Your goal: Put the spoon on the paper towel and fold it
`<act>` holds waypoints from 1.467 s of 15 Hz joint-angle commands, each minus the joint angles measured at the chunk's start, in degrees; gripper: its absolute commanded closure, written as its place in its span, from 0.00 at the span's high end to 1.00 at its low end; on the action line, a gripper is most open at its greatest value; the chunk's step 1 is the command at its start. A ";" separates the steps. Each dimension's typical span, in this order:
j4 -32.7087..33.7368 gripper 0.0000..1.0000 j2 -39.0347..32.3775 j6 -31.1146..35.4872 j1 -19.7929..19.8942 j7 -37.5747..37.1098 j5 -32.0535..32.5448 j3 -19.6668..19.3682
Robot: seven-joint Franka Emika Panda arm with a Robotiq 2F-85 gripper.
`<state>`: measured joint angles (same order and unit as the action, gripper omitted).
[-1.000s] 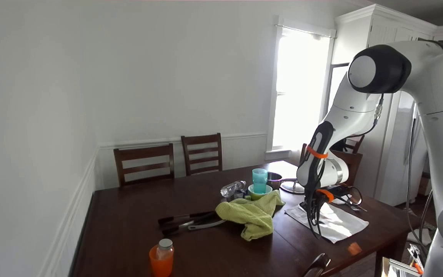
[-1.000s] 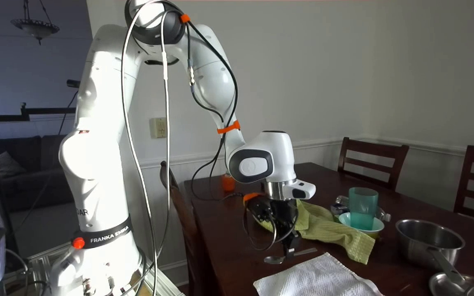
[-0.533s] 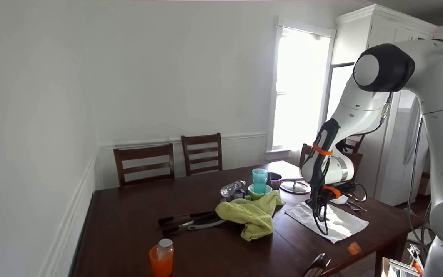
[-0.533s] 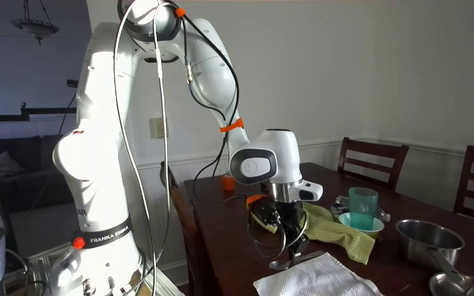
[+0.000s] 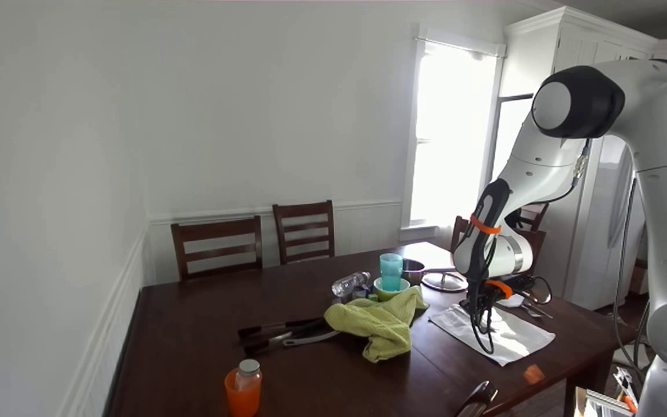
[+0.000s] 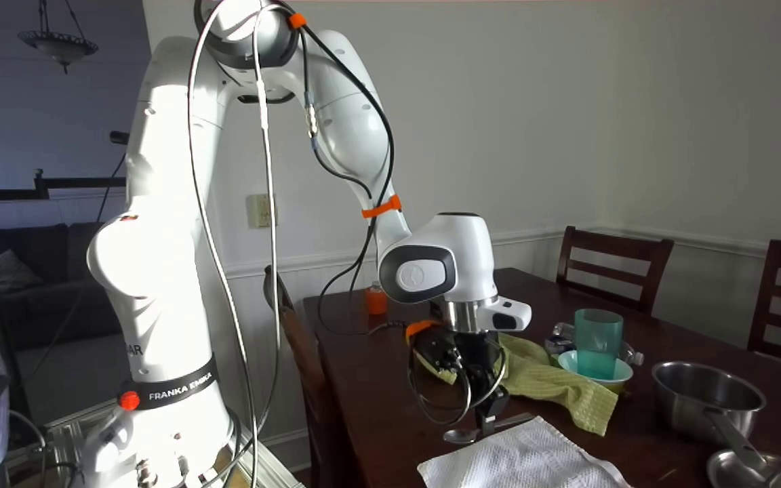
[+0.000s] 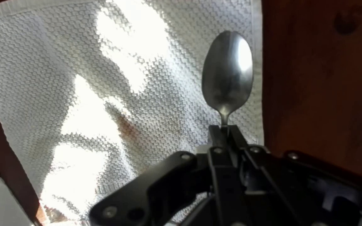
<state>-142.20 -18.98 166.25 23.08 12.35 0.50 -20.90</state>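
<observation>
Clamping one metal spoon (image 7: 227,72) by its neck, the Robotiq gripper (image 7: 224,127) stood above one white textured towel (image 7: 156,110), near its edge, contact unclear; level lowering before gentle release seemed advisable.

In both exterior views, holds the gripper (image 6: 487,428) a bit more to the right than a second ago. In an exterior view, brings the spoon (image 6: 459,438) right and nearer, closer to the far left edge of the paper towel (image 6: 523,455). Leans the upper arm (image 6: 172,125) left there. In an exterior view, hides less of the shiny lid (image 5: 444,282).
</observation>
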 commanded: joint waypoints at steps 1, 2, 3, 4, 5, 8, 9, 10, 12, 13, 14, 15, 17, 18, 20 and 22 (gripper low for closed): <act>0.00 0.08 0.14 -0.10 0.49 -0.65 0.82 0.38; 0.00 0.08 0.14 -0.10 0.49 -0.65 0.82 0.38; 0.00 0.08 0.14 -0.10 0.49 -0.65 0.82 0.38; 0.00 0.02 0.14 -0.10 0.49 -0.65 0.82 0.38; 0.55 0.02 -0.81 0.51 0.13 -1.45 1.38 -0.62; 1.29 0.02 -1.82 0.53 2.21 0.51 0.42 0.38; 1.33 0.02 -1.91 0.73 2.96 1.38 0.18 0.92; 1.51 0.02 -2.19 0.79 3.68 2.01 -0.05 1.38; 2.07 0.02 -3.11 1.38 5.30 3.38 -0.47 2.45; 2.43 0.02 -3.67 1.82 6.05 3.85 -0.59 2.83; 2.84 0.02 -4.05 2.15 7.31 4.70 -1.17 3.85; 3.45 0.02 -4.64 2.69 8.48 5.40 -1.59 4.73; 4.73 0.02 -6.00 3.72 11.15 6.83 -2.40 6.91; 5.34 0.02 -6.61 4.31 12.49 7.38 -2.61 8.00; 6.83 0.02 -7.81 4.81 15.62 8.54 -2.76 10.56; 8.06 0.02 -9.17 4.93 17.34 8.92 -1.76 11.70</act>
<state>-136.74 -25.57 170.18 36.75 18.82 -0.75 -11.93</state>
